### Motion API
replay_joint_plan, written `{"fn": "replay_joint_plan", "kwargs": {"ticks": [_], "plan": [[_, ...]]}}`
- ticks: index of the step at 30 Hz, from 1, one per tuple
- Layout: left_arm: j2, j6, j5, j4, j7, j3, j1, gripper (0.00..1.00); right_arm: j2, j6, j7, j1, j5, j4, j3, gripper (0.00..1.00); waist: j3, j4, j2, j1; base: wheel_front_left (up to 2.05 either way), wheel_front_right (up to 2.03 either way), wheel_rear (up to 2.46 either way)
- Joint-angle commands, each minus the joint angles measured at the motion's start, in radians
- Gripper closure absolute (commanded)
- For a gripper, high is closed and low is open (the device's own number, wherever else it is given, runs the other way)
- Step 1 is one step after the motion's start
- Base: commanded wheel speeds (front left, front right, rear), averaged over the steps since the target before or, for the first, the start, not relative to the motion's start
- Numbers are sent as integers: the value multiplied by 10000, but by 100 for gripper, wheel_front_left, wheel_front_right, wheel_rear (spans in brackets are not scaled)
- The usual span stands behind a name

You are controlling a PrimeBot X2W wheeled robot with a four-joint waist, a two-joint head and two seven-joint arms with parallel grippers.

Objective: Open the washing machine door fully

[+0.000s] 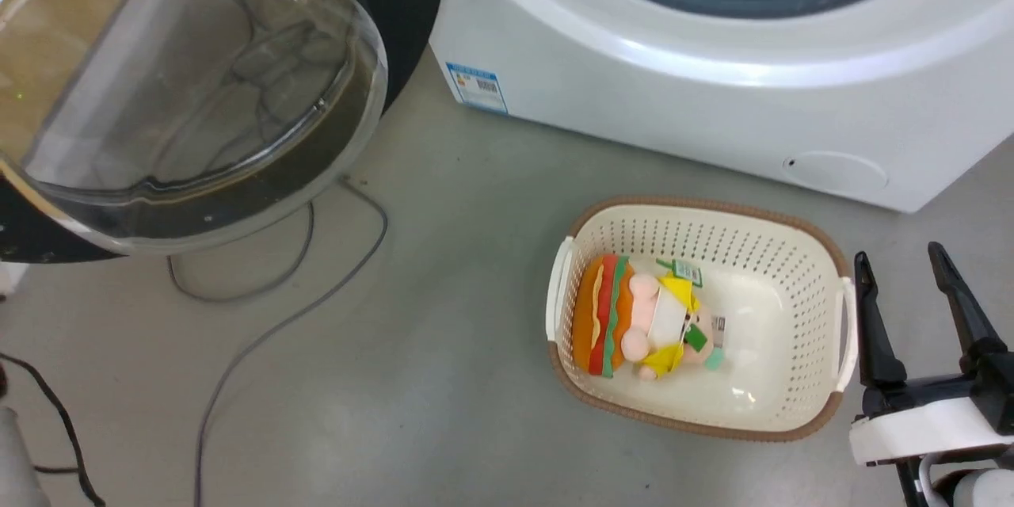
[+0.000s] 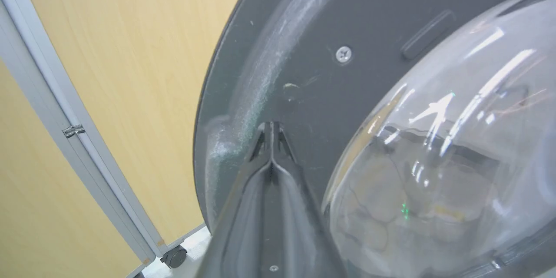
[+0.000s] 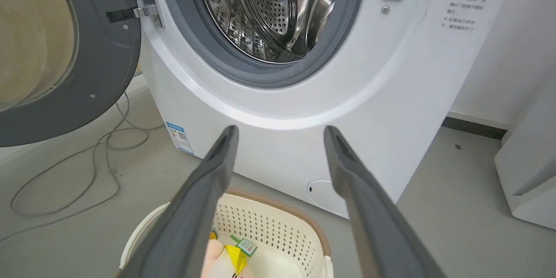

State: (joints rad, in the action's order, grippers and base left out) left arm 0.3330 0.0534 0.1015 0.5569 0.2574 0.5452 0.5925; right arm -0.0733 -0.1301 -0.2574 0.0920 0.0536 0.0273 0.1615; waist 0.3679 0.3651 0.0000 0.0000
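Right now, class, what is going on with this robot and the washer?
The left gripper, fingers shut, has its tips at the inner face of the door, seemingly touching it. The door stands swung wide from the washer, drum exposed. The right gripper hangs open near a basket holding a plush toy.

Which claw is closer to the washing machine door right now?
Left. The left claw, shut, has its tips at the dark inner face of the washing machine door, beside the glass. The right claw sits open by the basket, well away.
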Motion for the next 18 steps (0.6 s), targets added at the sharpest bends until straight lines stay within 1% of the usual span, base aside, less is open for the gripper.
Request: {"fn": "replay_joint_plan", "kwargs": {"ticks": [1,8,13,18], "plan": [[-128,70,-62,-170,44,38,-263,100,53,-6,-44,-44,19,30,11,0,-274,11,0,0,0,0,0],[-584,404,-218,-1270,44,-93,-942,100,177,-6,-44,-269,-85,77,47,0,-1110,-3,0,0,0,0,0],[-839,563,-412,-1924,44,-379,-1462,100,220,-6,-44,-460,-192,91,15,0,-1725,-123,0,0,0,0,0],[-1195,654,-505,-2551,44,-738,-2002,100,227,-6,-44,-674,-578,21,-27,0,-2280,-341,0,0,0,0,0]]}}
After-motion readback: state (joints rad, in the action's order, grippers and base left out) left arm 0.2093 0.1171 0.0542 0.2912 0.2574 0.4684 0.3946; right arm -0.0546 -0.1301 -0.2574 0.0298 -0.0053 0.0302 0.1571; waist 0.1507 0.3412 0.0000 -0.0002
